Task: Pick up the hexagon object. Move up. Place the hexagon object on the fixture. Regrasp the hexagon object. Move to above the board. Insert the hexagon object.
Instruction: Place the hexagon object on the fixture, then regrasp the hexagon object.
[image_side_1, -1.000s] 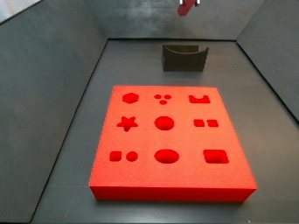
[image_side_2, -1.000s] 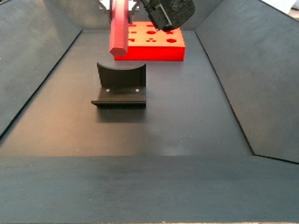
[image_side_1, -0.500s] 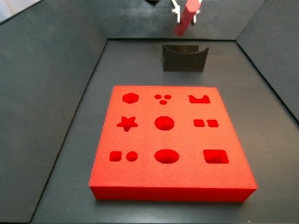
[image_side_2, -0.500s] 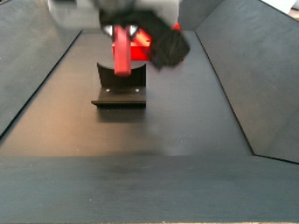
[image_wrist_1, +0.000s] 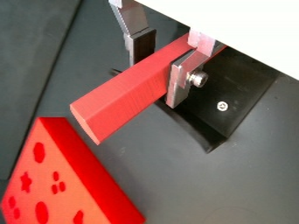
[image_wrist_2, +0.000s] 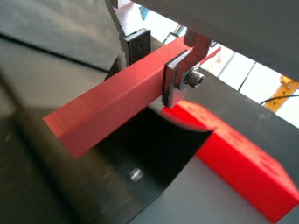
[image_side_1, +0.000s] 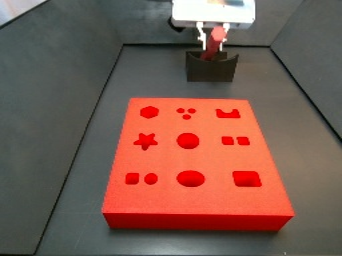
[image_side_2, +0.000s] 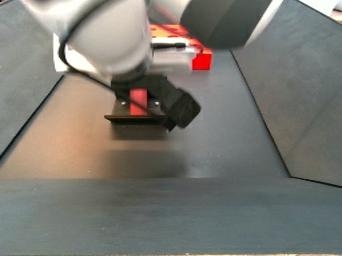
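**Between the plates: bar held low over the fixture**

Between the silver fingers (image_wrist_1: 184, 77) of the gripper (image_wrist_1: 159, 59) the hexagon object (image_wrist_1: 131, 91) is clamped near its middle; the jaws are closed only to the bar's width, and nothing else is held. The bar's long axis is seen running out from the claw, across the line between the pads, its ends projecting well past them. Just beyond and beneath the claw the fixture (image_wrist_2: 158, 157) is found, its dark bracket lying directly under the bar in both wrist views. Whether bar and notch are touching cannot be told. Judged from this, a short descent remains before release. Farther off, well apart from the claw, the board (image_side_1: 195, 160) is seen.
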